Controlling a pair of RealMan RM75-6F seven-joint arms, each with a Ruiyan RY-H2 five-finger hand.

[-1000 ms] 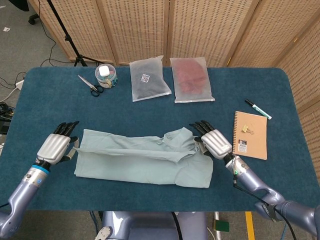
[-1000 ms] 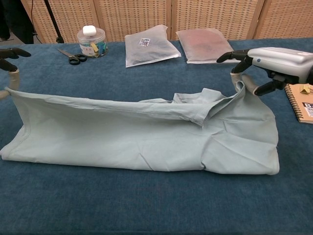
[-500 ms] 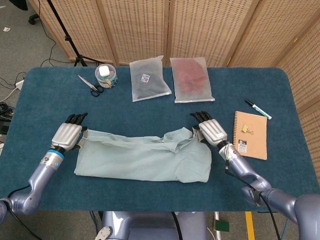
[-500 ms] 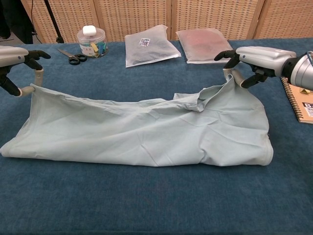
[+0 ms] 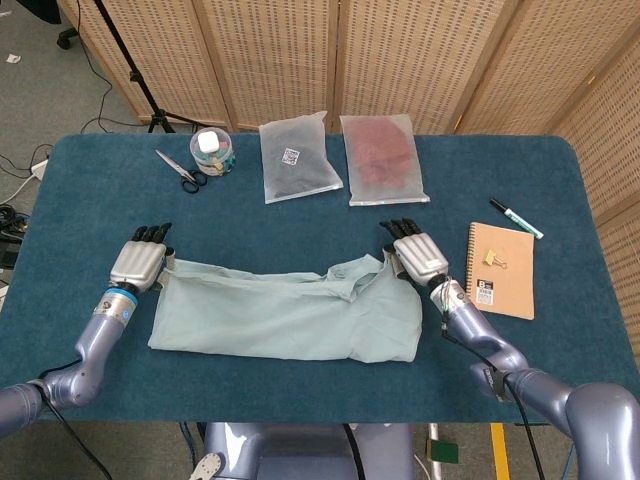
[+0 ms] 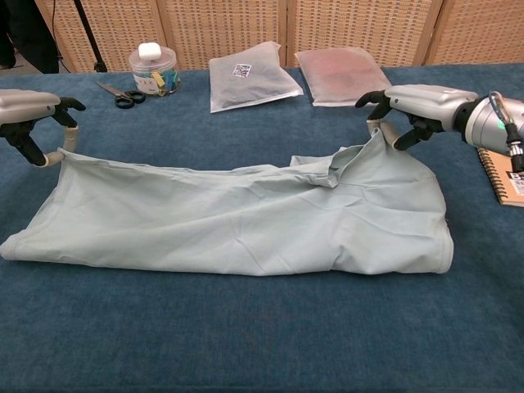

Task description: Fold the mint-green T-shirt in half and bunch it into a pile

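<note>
The mint-green T-shirt (image 5: 290,320) (image 6: 237,229) lies folded lengthwise across the front of the blue table (image 5: 300,225), its fold edge toward me. My left hand (image 5: 138,264) (image 6: 31,110) pinches the shirt's far left corner and holds it slightly off the table. At the far right corner my right hand (image 5: 418,256) (image 6: 417,102) pinches the cloth the same way, beside the bunched sleeve (image 5: 355,275). Both raised corners sit low, close to the table.
At the back stand a clear jar (image 5: 212,152), scissors (image 5: 180,170) and two bagged garments (image 5: 298,156) (image 5: 382,158). A tan notebook (image 5: 500,270) with a binder clip and a marker (image 5: 516,218) lie to the right of my right hand.
Both hands have carried the shirt's upper edge away from me and lowered it, so the lifted layer now lies almost flat on the lower one.
</note>
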